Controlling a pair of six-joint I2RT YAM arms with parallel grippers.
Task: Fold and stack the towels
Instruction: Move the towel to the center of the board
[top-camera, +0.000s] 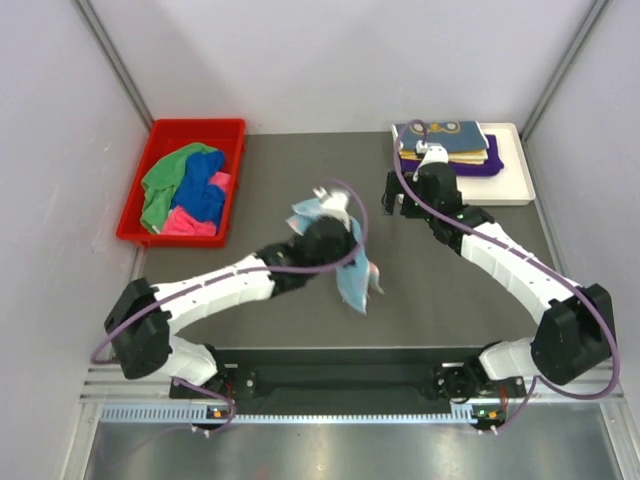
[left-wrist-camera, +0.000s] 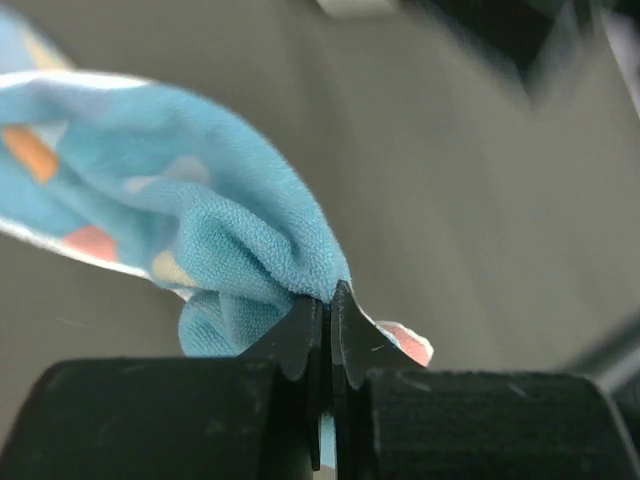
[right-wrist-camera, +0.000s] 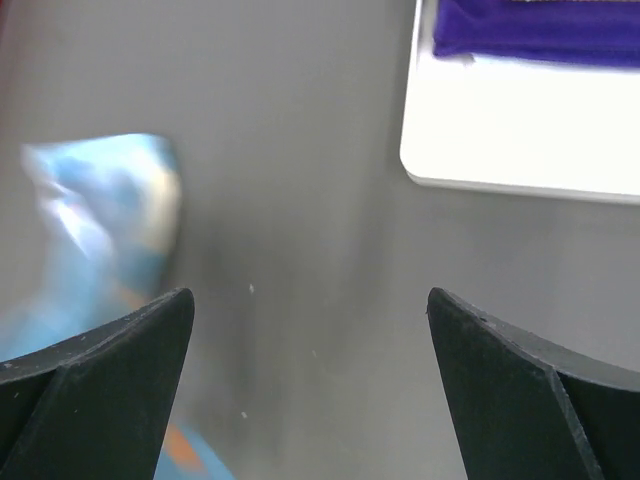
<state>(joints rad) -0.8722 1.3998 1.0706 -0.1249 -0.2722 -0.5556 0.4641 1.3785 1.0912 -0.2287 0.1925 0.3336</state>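
- One light blue towel (top-camera: 356, 278), patched with orange and pink, is pinched by the left gripper (left-wrist-camera: 328, 300) over the middle of the dark table (top-camera: 300, 150).
- Both left fingers are pressed together on a bunched fold of the cloth — the left wrist view shows no gap between them.
- Seen from above, the towel's long axis runs on a diagonal. A short crumpled end sticks out to the far left of the gripper. The longer part trails to the near right, its tip pointing toward the table's near edge. Whether that tip touches the table cannot be told.
- Over on the right, the right gripper (top-camera: 398, 200) hovers near the white tray (top-camera: 515, 178), on its left side, with fingers spread wide and nothing between them. Its wrist view shows bare table in the gap and the light blue towel, blurred, at the left.
- On the tray at the far right lies a flat stack — a navy towel (top-camera: 455, 133) with yellow pattern on top, a yellow towel (top-camera: 472, 155) under it, and a purple towel (right-wrist-camera: 540, 30) at the bottom. Their long sides run left to right.
- At the far left, the red bin (top-camera: 138, 218) holds a loose heap of a green towel (top-camera: 165, 185), a royal blue towel (top-camera: 205, 192) and a pink towel (top-camera: 190, 223).
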